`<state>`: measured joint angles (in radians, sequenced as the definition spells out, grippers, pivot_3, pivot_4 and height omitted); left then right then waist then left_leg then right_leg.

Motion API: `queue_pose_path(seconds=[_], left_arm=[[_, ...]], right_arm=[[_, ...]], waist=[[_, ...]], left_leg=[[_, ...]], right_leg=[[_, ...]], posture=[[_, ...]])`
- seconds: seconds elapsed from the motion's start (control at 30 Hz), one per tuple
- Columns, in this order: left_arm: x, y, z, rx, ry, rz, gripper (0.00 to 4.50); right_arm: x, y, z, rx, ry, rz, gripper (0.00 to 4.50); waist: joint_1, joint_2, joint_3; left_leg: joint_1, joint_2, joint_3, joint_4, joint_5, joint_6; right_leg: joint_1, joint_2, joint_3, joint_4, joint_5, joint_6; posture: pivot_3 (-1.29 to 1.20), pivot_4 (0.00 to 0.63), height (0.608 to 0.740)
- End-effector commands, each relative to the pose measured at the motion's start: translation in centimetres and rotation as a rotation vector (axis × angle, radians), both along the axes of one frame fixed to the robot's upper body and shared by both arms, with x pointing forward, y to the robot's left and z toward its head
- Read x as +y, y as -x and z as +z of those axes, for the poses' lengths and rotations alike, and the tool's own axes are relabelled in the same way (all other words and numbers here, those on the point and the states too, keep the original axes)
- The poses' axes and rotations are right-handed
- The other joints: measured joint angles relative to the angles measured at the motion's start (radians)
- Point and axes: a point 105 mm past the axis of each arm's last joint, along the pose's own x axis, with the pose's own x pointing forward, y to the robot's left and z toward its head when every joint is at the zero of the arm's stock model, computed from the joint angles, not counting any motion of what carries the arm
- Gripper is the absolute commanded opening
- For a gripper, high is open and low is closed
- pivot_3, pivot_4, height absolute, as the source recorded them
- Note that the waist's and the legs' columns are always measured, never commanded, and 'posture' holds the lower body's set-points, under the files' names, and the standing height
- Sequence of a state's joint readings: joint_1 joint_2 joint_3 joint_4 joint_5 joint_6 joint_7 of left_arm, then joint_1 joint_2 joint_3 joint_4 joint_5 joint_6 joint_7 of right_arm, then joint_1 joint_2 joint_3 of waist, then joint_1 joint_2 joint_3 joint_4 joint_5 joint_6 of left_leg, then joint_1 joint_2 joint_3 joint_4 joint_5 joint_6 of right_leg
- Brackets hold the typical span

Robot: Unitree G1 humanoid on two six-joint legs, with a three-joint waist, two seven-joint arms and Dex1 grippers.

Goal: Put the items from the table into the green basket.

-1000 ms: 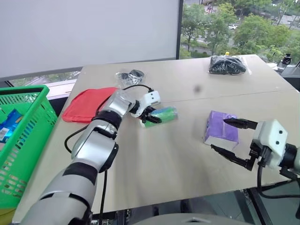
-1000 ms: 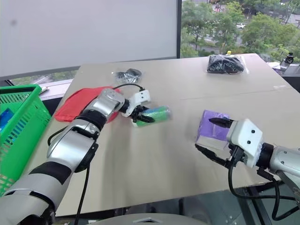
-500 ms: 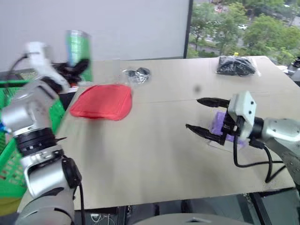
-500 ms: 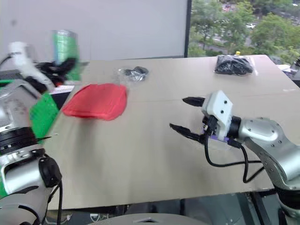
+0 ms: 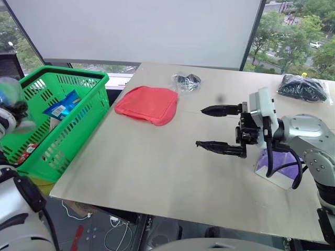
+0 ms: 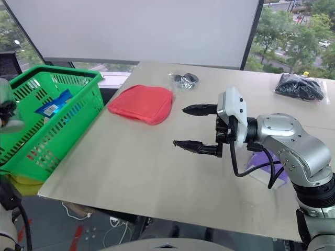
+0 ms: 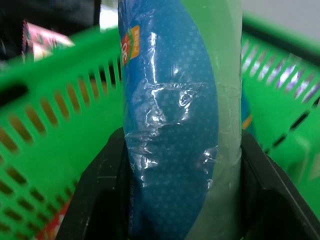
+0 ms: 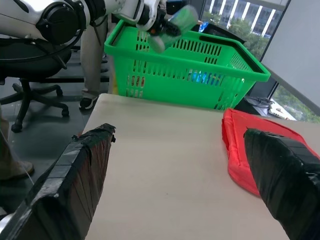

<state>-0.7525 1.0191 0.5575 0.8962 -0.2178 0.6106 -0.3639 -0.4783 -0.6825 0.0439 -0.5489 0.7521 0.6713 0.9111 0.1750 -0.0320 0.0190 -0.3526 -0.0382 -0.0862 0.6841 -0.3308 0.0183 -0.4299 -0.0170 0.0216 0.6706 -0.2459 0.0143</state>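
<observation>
Head views: right gripper [image 5: 220,128] spread, empty, over table [image 5: 157,172]; basket [image 5: 78,83] at left. Left wrist view: fingers [image 7: 100,195] pinch can [image 7: 180,125] mid-body over basket; likely rigid, light, film-slick. Right wrist view: pouch [image 8: 240,150] soft; best pinched at an edge.

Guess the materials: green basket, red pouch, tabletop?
Green basket: looks like moulded plastic, slightly glossy, with slotted lattice walls and a thick rim.
Red pouch: seems fabric, matte, lying soft and flat with a stitched edge.
Tabletop: matte beige-grey, possibly laminate; a seam crosses it. Core cannot be told.
</observation>
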Motion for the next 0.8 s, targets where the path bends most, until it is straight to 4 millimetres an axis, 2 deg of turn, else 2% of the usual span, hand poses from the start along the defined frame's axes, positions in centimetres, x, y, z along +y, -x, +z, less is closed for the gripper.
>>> queue_pose_path(seconds=[0.03, 0.1, 0.17, 0.23, 0.3, 0.33, 0.4, 0.47, 0.5, 0.6, 0.7, 0.77, 0.8], left_arm=[[1.2, 1.0, 4.2, -0.132, -0.067, 0.022, 3.63], [0.9, 0.9, 5.8, -0.213, -0.103, 0.006, 4.48], [-0.3, 0.3, 7.7, -0.302, -0.143, -0.053, 4.48], [-3.9, -1.2, 9.7, -0.401, -0.134, -0.234, 4.48], [-10.2, -3.2, 10.2, -0.425, -0.039, -0.516, 4.48], [-13.5, -3.7, 9.9, -0.403, 0.006, -0.659, 4.48], [-20.9, -4.0, 7.5, -0.271, 0.088, -0.974, 4.48], [-27.0, -2.8, 3.9, -0.063, 0.185, -1.222, 4.48], [-29.5, -2.3, 2.9, -0.006, 0.214, -1.321, 4.48], [-34.5, -2.3, 1.5, 0.065, 0.271, -1.450, 4.48], [-39.5, -2.4, 0.3, 0.127, 0.309, -1.570, 4.48], [-43.5, -1.9, -1.6, 0.294, 0.352, -1.643, 4.48], [-44.8, -1.7, -2.0, 0.337, 0.371, -1.667, 4.48]], right_arm=[[-0.3, 0.2, 0.5, -0.036, 0.002, -0.017, 4.50], [-0.5, 0.1, 0.3, -0.036, 0.004, -0.036, 4.50], [-0.7, 0.0, 0.2, -0.037, 0.007, -0.054, 4.50], [-1.3, -0.2, 0.1, -0.039, 0.014, -0.089, 4.50], [-2.6, -0.4, 0.0, -0.041, 0.040, -0.149, 4.50], [-3.3, -0.4, -0.2, -0.040, 0.058, -0.182, 4.50], [-5.0, -0.2, -0.8, -0.031, 0.108, -0.259, 4.50], [-6.6, 0.7, -1.7, -0.001, 0.168, -0.325, 4.50], [-7.4, 1.4, -2.2, 0.016, 0.204, -0.354, 4.50], [-9.1, 3.0, -3.0, 0.049, 0.254, -0.437, 4.50], [-10.3, 4.4, -3.1, 0.068, 0.276, -0.517, 4.50], [-11.3, 5.6, -3.5, 0.088, 0.309, -0.580, 4.50], [-11.6, 6.1, -3.6, 0.095, 0.323, -0.599, 4.50]], waist=[[-0.005, -0.002, -0.001], [-0.014, -0.002, -0.002], [-0.022, -0.002, -0.002], [-0.022, -0.003, -0.002], [-0.020, -0.003, -0.003], [-0.018, -0.003, -0.004], [-0.014, -0.002, -0.005], [-0.025, 0.001, -0.007], [-0.037, 0.003, -0.009], [-0.086, 0.006, -0.010], [-0.167, 0.008, -0.011], [-0.212, 0.009, -0.011], [-0.224, 0.012, -0.009]], left_leg=[[0.000, 0.000, 0.000, 0.000, 0.000, 0.000], [0.000, 0.001, 0.001, 0.000, 0.000, 0.000], [0.000, 0.001, 0.001, 0.000, 0.000, 0.000], [0.000, 0.001, 0.001, 0.000, 0.000, 0.000], [-0.001, 0.001, 0.000, 0.000, 0.000, 0.000], [-0.002, 0.001, 0.000, 0.001, 0.000, 0.000], [-0.003, 0.001, -0.001, 0.002, 0.000, 0.000], [-0.005, -0.001, -0.003, 0.004, 0.000, 0.000], [-0.006, -0.001, -0.002, 0.004, 0.000, 0.001], [-0.005, 0.000, 0.000, 0.004, 0.000, 0.001], [-0.005, 0.004, 0.005, 0.004, 0.000, 0.001], [-0.001, 0.006, 0.013, 0.004, 0.000, 0.001], [0.001, 0.006, 0.013, 0.002, -0.002, 0.006]], right_leg=[[0.000, 0.000, -0.001, 0.000, 0.000, -0.001], [-0.001, 0.000, -0.001, 0.001, 0.000, -0.001], [-0.001, -0.001, -0.001, 0.001, 0.000, -0.001], [-0.001, -0.001, -0.001, 0.001, 0.000, -0.001], [-0.001, -0.001, -0.002, 0.001, 0.000, -0.001], [-0.001, -0.002, -0.002, 0.001, 0.000, -0.001], [-0.001, -0.003, -0.003, 0.000, 0.000, -0.001], [0.000, -0.003, -0.001, 0.000, 0.001, -0.001], [-0.001, -0.003, -0.001, -0.001, 0.001, -0.001], [-0.002, -0.001, 0.002, 0.001, 0.000, -0.001], [-0.002, 0.003, 0.005, 0.001, 0.000, -0.001], [0.000, 0.005, 0.012, 0.001, 0.000, -0.001], [0.006, 0.005, 0.013, 0.001, 0.000, -0.001]], posture=[[0.21, 0.000, 0.740], [0.21, 0.000, 0.740], [0.21, 0.000, 0.740], [0.21, 0.000, 0.740], [0.18, 0.000, 0.740], [0.16, 0.000, 0.740], [0.10, 0.000, 0.740], [0.02, 0.000, 0.740], [-0.01, 0.000, 0.740], [-0.10, 0.000, 0.740], [-0.21, 0.000, 0.740], [-0.26, 0.000, 0.740], [-0.28, 0.000, 0.740]])
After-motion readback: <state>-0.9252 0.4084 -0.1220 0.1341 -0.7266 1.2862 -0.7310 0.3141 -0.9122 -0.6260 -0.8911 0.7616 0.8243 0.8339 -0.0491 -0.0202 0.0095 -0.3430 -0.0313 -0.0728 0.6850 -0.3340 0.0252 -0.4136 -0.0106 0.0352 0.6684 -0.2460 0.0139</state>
